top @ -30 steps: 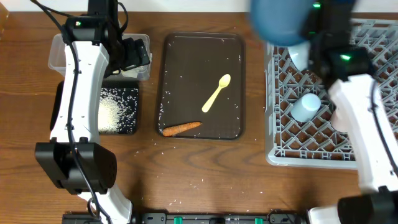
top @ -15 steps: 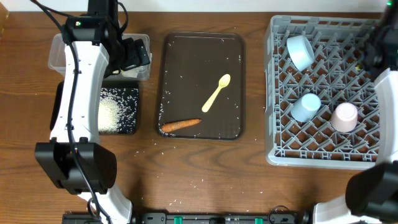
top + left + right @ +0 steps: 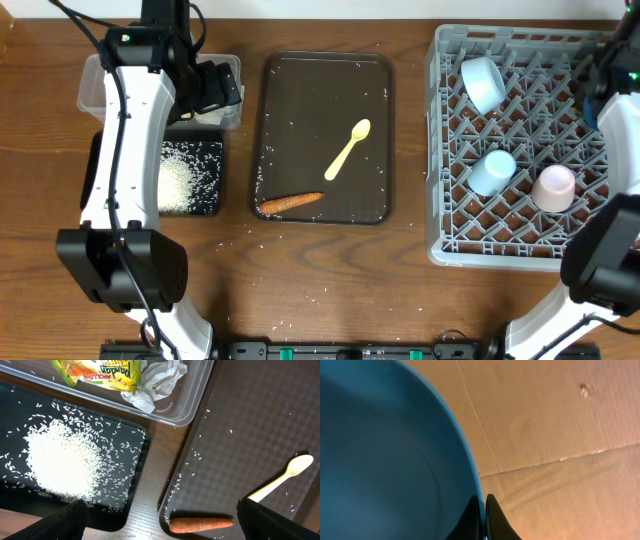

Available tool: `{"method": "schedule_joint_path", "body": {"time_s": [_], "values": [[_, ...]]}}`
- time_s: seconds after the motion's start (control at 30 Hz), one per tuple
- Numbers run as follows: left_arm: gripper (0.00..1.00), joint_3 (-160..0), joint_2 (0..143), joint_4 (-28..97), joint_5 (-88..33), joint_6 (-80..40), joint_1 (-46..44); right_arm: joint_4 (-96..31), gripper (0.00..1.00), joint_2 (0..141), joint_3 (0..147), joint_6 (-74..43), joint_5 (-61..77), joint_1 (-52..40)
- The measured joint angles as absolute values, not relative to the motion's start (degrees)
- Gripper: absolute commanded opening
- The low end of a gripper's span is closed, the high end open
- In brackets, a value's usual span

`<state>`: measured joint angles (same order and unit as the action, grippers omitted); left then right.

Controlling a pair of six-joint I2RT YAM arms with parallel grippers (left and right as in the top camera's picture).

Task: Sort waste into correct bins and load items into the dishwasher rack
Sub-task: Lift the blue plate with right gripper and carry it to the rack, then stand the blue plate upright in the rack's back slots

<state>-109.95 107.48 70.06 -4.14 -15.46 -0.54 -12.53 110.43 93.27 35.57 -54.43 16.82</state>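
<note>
My left gripper [image 3: 212, 88] [image 3: 162, 512] is open and empty above the clear tub [image 3: 95, 85]. The tub [image 3: 175, 412] holds the yellow-green wrapper [image 3: 100, 372] and crumpled white paper [image 3: 160, 380]. The black tray [image 3: 212, 178] holds a heap of rice [image 3: 178, 182] [image 3: 60, 465]. The carrot [image 3: 291, 203] [image 3: 200, 523] and yellow spoon [image 3: 348, 148] [image 3: 282, 477] lie on the brown serving tray [image 3: 300, 100]. The grey rack [image 3: 520, 240] holds the light blue bowl [image 3: 482, 82], small blue cup [image 3: 492, 172] and pink cup [image 3: 553, 187]. My right gripper [image 3: 484, 505] is shut on the dark blue plate's [image 3: 385, 460] rim, outside the overhead view.
Loose rice grains are scattered on the brown serving tray and on the wooden table [image 3: 320, 270] in front of it. The right arm [image 3: 615, 70] stands at the rack's far right edge. Brown cardboard [image 3: 560, 425] fills the background of the right wrist view.
The right arm has carried the blue plate from above the rack's top left corner off to the right, out of the overhead view. The left arm has not moved.
</note>
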Motion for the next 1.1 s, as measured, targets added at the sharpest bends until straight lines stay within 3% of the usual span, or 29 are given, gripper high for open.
{"method": "schedule_joint_path", "body": {"time_s": [0.43,0.6,0.9,1.1], "values": [[0.98,-109.95,107.48,70.06,-4.12,-15.46,-0.54,-11.53,0.01,111.13,94.13,41.41,-46.5,15.86],[0.98,-109.95,107.48,70.06,-4.12,-15.46,-0.54,-10.33,0.1,111.15,94.43,46.02,-45.39,14.46],[0.98,-109.95,107.48,70.06,-4.14,-15.46,-0.54,-4.82,0.06,113.1,94.13,60.23,-41.32,13.23],[0.98,-109.95,107.48,70.06,-4.14,-15.46,-0.54,-1.21,0.04,113.08,94.13,63.0,-40.82,12.97]]}}
